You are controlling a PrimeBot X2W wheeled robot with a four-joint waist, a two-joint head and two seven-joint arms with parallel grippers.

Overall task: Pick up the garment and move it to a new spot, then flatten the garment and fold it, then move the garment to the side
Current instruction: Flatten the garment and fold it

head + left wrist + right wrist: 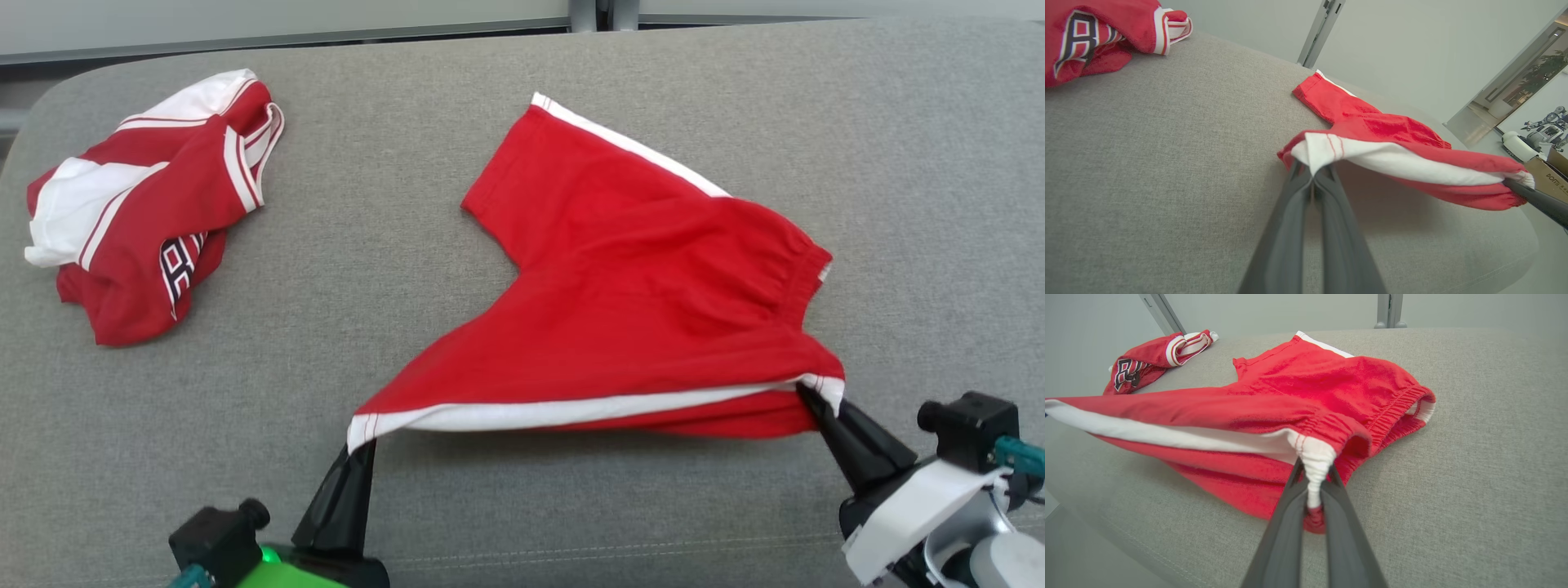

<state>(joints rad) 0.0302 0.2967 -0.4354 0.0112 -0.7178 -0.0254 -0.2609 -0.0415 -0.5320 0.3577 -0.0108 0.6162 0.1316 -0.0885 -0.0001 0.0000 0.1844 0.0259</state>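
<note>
1. The red shorts [637, 278] lie on the grey cushion [408, 163], well right of the jersey [147, 212].
2. The left tool [363, 445] pinches their white stripe at the end nearer the jersey.
3. The right tool [808, 398] pinches the end farther from the jersey.

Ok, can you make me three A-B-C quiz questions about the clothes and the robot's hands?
1. Where does the jersey lie from the shorts? A on top; B left, apart; C right, touching.
2. The shorts' stripe is: A blue; B white; C black.
3. The left gripper and right gripper are: A open; B holding the jersey; C shut on the shorts.
Answers: B, bare cushion shows between them; B, a white band runs along the red edge; C, each pinches one end of that band.
</note>
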